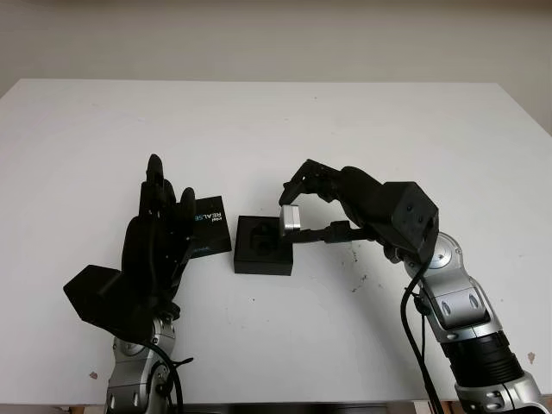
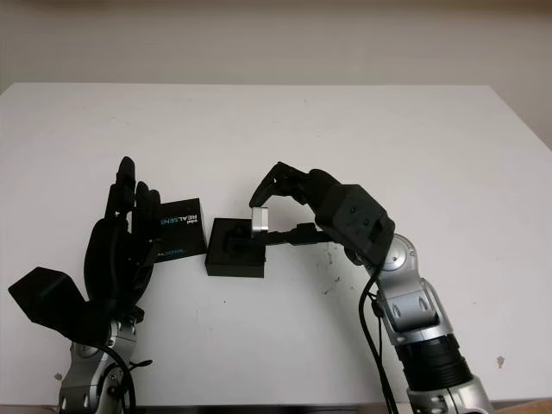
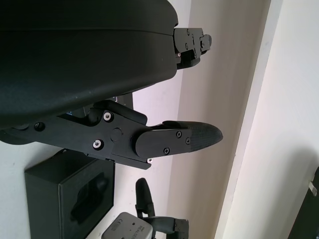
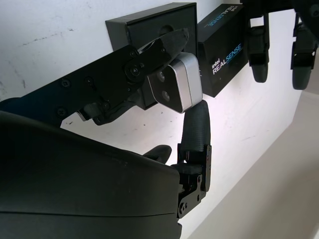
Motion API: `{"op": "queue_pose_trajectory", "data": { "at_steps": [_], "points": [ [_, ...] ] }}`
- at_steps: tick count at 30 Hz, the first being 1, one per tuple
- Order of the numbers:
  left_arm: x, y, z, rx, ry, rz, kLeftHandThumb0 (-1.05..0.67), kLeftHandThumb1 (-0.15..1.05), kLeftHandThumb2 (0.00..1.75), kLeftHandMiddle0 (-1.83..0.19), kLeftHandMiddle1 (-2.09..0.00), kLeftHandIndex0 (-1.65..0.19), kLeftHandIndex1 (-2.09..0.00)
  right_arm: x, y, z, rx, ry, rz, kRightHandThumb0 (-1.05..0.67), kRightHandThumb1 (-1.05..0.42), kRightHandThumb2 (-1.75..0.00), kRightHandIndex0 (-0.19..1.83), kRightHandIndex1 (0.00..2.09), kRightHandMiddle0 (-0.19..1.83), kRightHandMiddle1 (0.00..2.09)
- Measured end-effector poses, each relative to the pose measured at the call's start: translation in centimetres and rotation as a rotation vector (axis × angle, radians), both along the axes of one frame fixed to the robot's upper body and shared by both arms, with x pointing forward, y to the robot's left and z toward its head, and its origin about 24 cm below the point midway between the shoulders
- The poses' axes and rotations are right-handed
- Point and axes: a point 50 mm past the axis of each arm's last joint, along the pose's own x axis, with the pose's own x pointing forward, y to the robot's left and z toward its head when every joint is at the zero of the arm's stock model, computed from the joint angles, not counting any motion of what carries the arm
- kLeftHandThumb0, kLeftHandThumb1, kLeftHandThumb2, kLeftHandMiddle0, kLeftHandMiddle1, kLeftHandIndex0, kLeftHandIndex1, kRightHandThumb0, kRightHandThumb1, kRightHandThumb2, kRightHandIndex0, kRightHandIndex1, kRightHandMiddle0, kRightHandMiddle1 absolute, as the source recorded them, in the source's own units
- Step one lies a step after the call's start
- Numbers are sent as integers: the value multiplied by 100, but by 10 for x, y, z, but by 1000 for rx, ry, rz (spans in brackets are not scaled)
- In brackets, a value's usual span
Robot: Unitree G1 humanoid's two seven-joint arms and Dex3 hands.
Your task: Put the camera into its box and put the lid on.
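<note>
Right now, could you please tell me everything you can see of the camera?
The camera is a small silver block with a metallic-looking shell and a dark front face with lenses. The right hand pinches it between fingertips, tilted, at the right edge of the open black box. Whether it touches the box cannot be told.

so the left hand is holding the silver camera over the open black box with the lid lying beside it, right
Not quite: the right hand holds the silver camera, as the left eye view shows. The left hand is open, raised near the lid. The rest stands: the camera is over the open black box, lid beside it.
</note>
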Motion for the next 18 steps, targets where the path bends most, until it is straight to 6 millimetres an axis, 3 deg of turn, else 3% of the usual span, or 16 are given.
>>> {"op": "queue_pose_trajectory", "data": {
  "at_steps": [18],
  "points": [
    [0, -2, 0, -7, -2, 4, -53, 105, 43, 4, -5, 9, -5, 7, -1, -13, -17, 63, -36, -35, -91, -5, 17, 50, 29, 197]
  ]
}}
